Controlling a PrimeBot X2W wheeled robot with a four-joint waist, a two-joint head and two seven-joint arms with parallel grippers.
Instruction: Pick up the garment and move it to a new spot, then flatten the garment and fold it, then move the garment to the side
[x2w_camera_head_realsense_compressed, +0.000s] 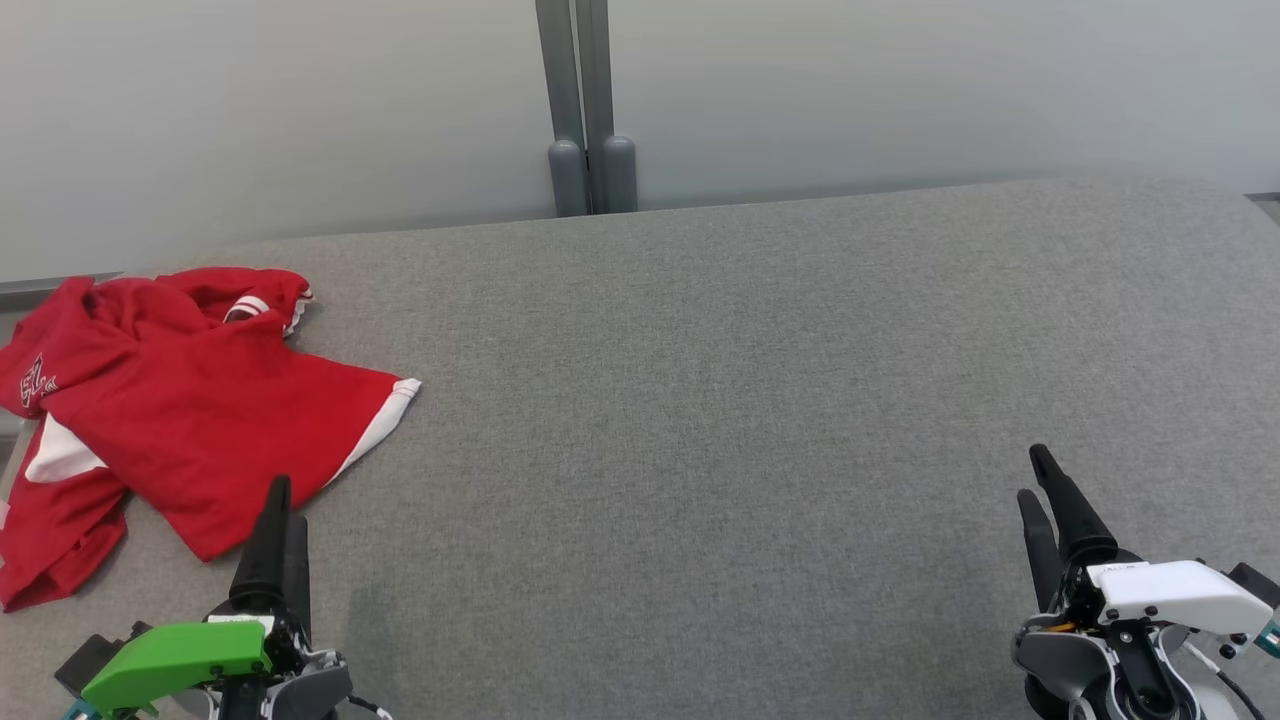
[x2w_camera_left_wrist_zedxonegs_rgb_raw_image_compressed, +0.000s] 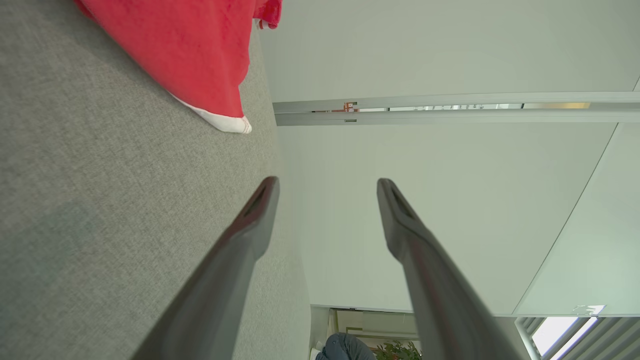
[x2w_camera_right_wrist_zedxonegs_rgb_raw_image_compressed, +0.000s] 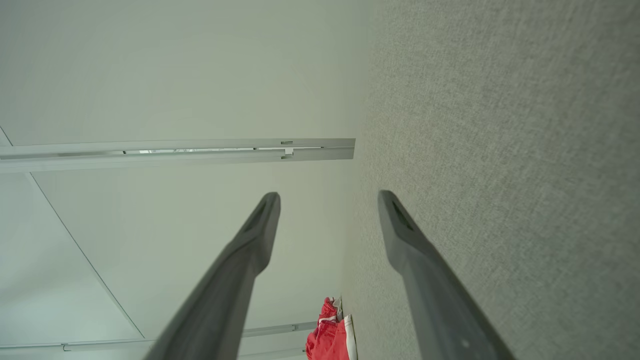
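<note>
Head view with both wrist views. A red garment (x2w_camera_head_realsense_compressed: 190, 420) with white trim lies crumpled at the far left of a grey fabric-covered surface (x2w_camera_head_realsense_compressed: 750, 400), reaching that surface's left edge. One white-hemmed corner points right, toward the middle of the surface, and white lettering shows on a fold at the garment's left side. The left gripper (x2w_camera_head_realsense_compressed: 285, 510), under a green housing, sits at the lower left with its dark fingers pointing up the view. Its upper fingertip overlaps the garment's near hem in the head view, while the left wrist view shows the two fingers spread wide with nothing between them and the red cloth lying ahead of the tips, apart from them. The right gripper (x2w_camera_head_realsense_compressed: 1032, 472), under a white housing, sits at the lower right, well apart from the garment, over bare grey fabric. Its wrist view shows its fingers likewise spread wide with nothing between them, and the garment small and distant near the bottom edge. Behind the surface stands a pale wall (x2w_camera_head_realsense_compressed: 900, 90), with a grey double post (x2w_camera_head_realsense_compressed: 588, 110) rising at the middle of the far edge.
</note>
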